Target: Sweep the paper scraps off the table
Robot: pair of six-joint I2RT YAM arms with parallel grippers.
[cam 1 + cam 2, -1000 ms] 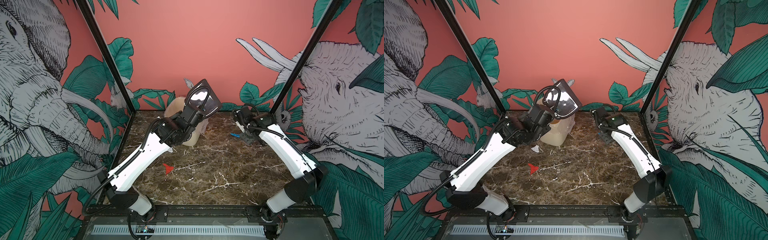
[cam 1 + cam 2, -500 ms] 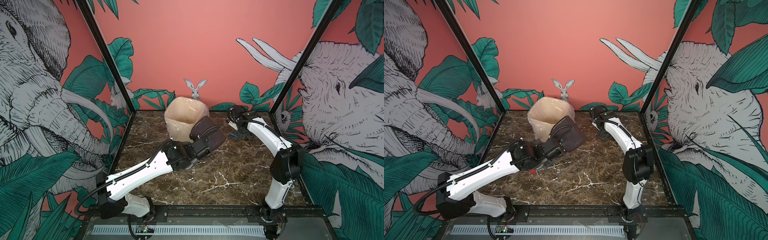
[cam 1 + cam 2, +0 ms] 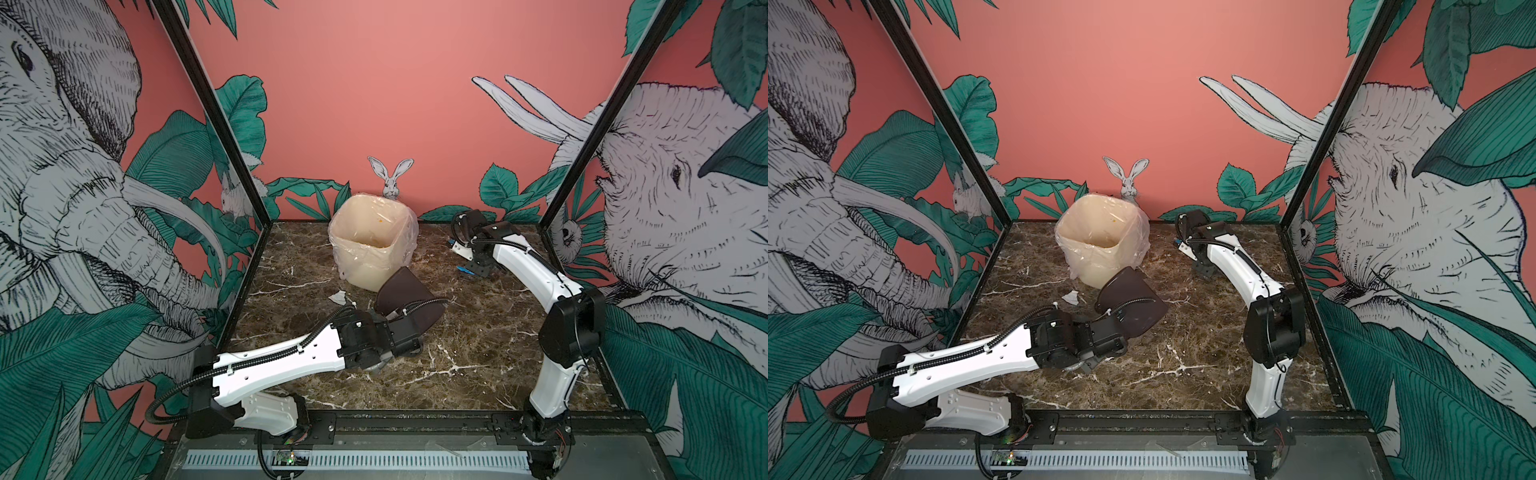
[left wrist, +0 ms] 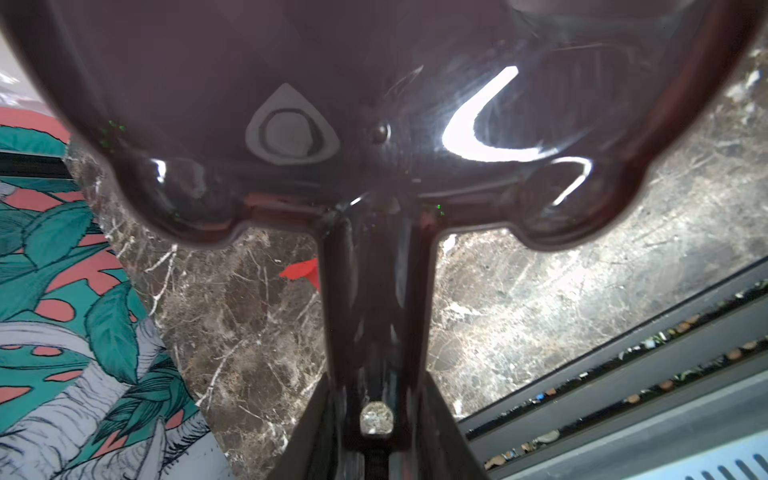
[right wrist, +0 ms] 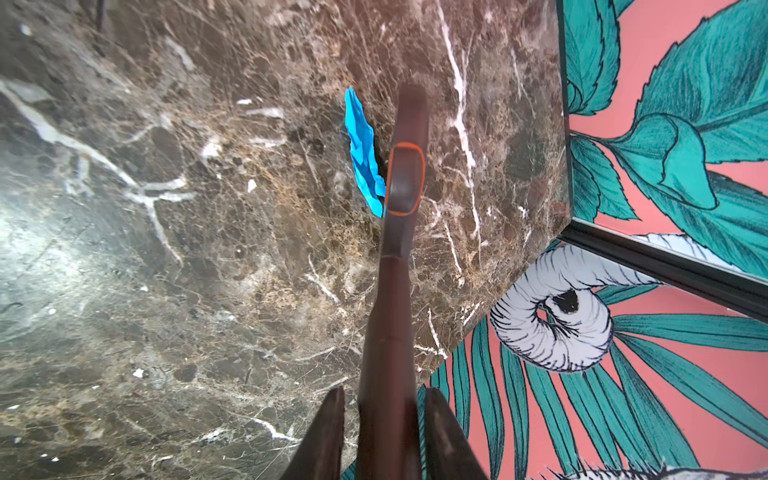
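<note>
Left wrist cam is mostly filled by the dustpan, glossy dark brown. My left gripper is clamped on its handle, jaws snug on both sides. Poking out from behind that handle is a red scrap, lying flat on the table underneath. In both top views my own arm hides that one.

From above, the pan sits tilted just in front of the bin, a cream tub with a clear bag liner at the back of the table. Can't tell whether the pan's lip touches the marble. A white scrap lies near the bin's base, left of the pan and clear of it.

Right side: my right gripper is closed around a brush handle, dark with an orange-outlined oval on it. Bristles I can't make out. A creased blue scrap lies right beside the handle's far end; touching or not, no idea. In a top view that spot is toward the far right of the table, well apart from the bin, with the blue bit showing just beside my gripper.
</note>
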